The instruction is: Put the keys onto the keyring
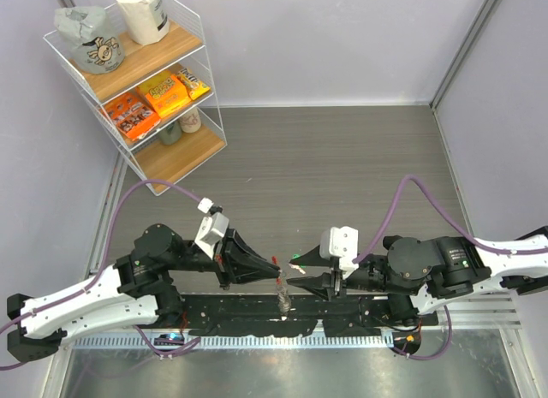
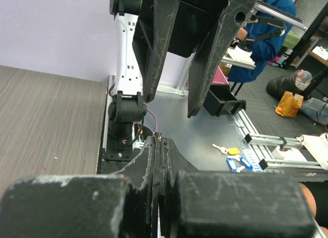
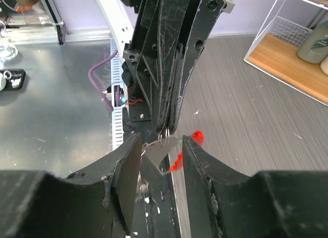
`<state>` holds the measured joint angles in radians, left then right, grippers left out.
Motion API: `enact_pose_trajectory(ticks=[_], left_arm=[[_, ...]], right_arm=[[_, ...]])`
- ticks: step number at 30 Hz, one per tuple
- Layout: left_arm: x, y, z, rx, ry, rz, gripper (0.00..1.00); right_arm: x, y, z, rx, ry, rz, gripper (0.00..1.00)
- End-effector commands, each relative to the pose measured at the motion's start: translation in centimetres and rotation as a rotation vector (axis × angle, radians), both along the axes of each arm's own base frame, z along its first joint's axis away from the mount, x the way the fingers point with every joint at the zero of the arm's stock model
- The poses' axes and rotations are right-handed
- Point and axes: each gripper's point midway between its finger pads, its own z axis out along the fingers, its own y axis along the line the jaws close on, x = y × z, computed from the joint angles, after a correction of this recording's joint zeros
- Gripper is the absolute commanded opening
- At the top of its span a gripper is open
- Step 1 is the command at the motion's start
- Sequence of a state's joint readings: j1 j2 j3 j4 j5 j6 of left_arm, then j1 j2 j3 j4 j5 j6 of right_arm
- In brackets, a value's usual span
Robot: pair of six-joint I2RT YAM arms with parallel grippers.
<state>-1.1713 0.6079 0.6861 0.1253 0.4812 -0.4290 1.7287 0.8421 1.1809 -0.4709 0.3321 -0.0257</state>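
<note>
The left gripper (image 3: 166, 126) had its fingers pressed flat together, pinching the top of the keyring (image 3: 177, 160). The ring hung below those tips, long axis roughly vertical, with its red arc and a silvery tab dangling free. The right gripper (image 3: 161, 141) faced the keyring tip to tip, its fingers (image 3: 128, 161) spread apart and holding nothing. The loop hung in the gap between them, and whether it touched the right gripper could not be told.

In the top view a small green speck, probably the green key (image 1: 297, 257), lay on the table just beside the keyring. It was on the right arm's side and slightly farther from the bases. The black key could not be made out.

Judged from this, the free right gripper sat nearer that key and would have to fetch it. The shut left gripper would meanwhile keep the ring presented.
</note>
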Motion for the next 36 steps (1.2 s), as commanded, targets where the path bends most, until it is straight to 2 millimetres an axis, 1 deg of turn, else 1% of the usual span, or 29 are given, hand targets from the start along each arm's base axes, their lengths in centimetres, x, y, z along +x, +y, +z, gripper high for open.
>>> enact_pose_trajectory(ticks=[1, 4, 7, 17, 23, 25, 27, 28, 30, 32, 34, 36], left_arm=[[-1.3, 0.8, 3.3, -0.087, -0.038, -0.059, 0.00], [-1.6, 0.7, 3.5, -0.097, -0.024, -0.080, 0.00], [-1.7, 0.4, 3.4, -0.097, -0.012, -0.091, 0.00], [-2.1, 0.5, 3.8, -0.106, -0.005, -0.116, 0.00], [-2.2, 0.4, 3.9, -0.105, -0.007, -0.122, 0.00], [-2.1, 0.4, 3.8, -0.101, -0.005, -0.122, 0.00], [-2.1, 0.4, 3.8, -0.101, -0.003, -0.121, 0.00], [-2.1, 0.4, 3.8, -0.102, -0.004, -0.121, 0.00], [-2.1, 0.4, 3.8, -0.103, -0.005, -0.119, 0.00], [-2.1, 0.4, 3.8, -0.103, -0.004, -0.118, 0.00], [-2.1, 0.5, 3.9, -0.106, -0.005, -0.116, 0.00], [-2.0, 0.5, 4.1, -0.110, -0.005, -0.112, 0.00]], right_arm=[[-0.8, -0.5, 0.8, -0.023, 0.023, 0.045, 0.44], [-1.0, -0.6, 1.2, -0.026, 0.026, 0.054, 0.45], [-1.0, -0.5, 1.0, -0.037, 0.024, 0.051, 0.45], [-0.4, 0.2, 0.4, -0.067, 0.034, -0.001, 0.45], [-0.6, 0.7, 0.4, -0.077, 0.034, 0.010, 0.45], [-0.6, 0.8, 0.3, -0.082, 0.033, 0.010, 0.41], [-0.7, 0.9, 0.3, -0.083, 0.034, 0.010, 0.34], [-0.7, 1.0, 0.3, -0.085, 0.032, 0.013, 0.28], [-0.8, 1.1, 0.1, -0.094, 0.028, 0.016, 0.22], [-0.8, 1.2, -0.1, -0.103, 0.026, 0.019, 0.21], [-0.9, 1.3, -0.2, -0.107, 0.025, 0.026, 0.17], [-1.1, 1.4, -0.5, -0.115, 0.022, 0.034, 0.08]])
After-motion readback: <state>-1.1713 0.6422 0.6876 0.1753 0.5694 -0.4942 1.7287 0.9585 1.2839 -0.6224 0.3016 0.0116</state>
